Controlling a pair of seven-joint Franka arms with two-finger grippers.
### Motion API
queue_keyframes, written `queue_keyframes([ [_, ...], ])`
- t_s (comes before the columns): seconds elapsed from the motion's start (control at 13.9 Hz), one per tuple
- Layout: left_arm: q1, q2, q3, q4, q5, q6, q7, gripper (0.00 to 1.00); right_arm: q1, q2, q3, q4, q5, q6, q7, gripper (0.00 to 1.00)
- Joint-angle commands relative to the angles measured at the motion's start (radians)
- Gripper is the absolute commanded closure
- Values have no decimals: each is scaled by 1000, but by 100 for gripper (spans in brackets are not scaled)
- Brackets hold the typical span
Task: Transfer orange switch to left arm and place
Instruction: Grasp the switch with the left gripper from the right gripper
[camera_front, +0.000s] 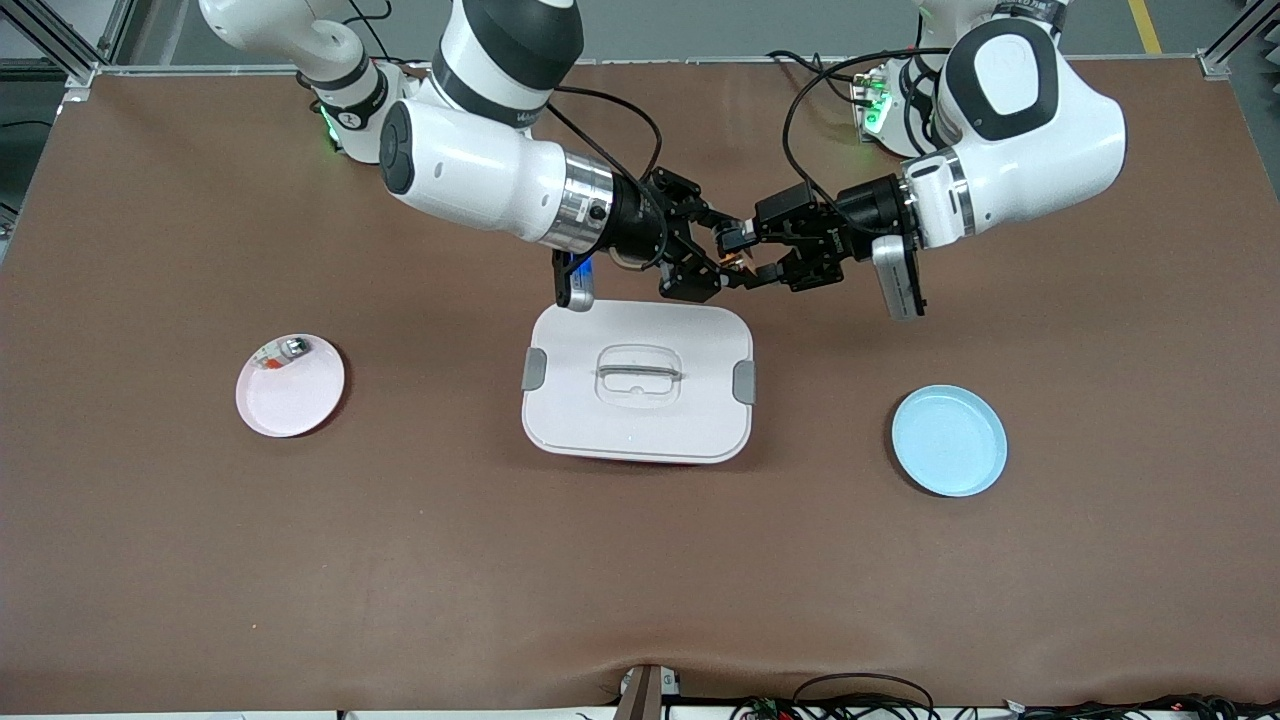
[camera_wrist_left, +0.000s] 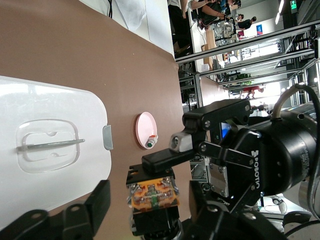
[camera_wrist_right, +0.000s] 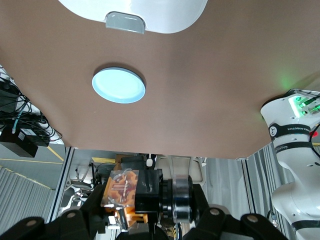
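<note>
The orange switch, a small orange block in a clear case, hangs in the air between both grippers, over the table at the box's edge toward the robots' bases. My right gripper is shut on it; in the right wrist view the switch sits in that gripper. My left gripper is open around the switch, with a gap on each side of it in the left wrist view. The white box with grey clips lies mid-table below the grippers.
A pink plate with a small green-and-silver part lies toward the right arm's end. A blue plate lies toward the left arm's end. The box also shows in the left wrist view and the right wrist view.
</note>
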Motion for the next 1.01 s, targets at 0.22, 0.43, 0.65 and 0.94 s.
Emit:
queue_keyframes([
  [0.22, 4, -1, -14, -5, -30, 24, 29, 73, 18, 16, -11, 34, 18, 0, 21, 69],
  [0.43, 7, -1, -14, -3, -30, 24, 29, 100, 18, 16, -11, 34, 18, 0, 21, 69],
  [0.65, 10, 0, -14, -3, -30, 24, 29, 100, 16, 15, -11, 34, 18, 0, 19, 64],
  [0.94, 10, 11, -12, 3, -15, 24, 30, 100, 16, 15, -11, 34, 19, 0, 21, 0],
])
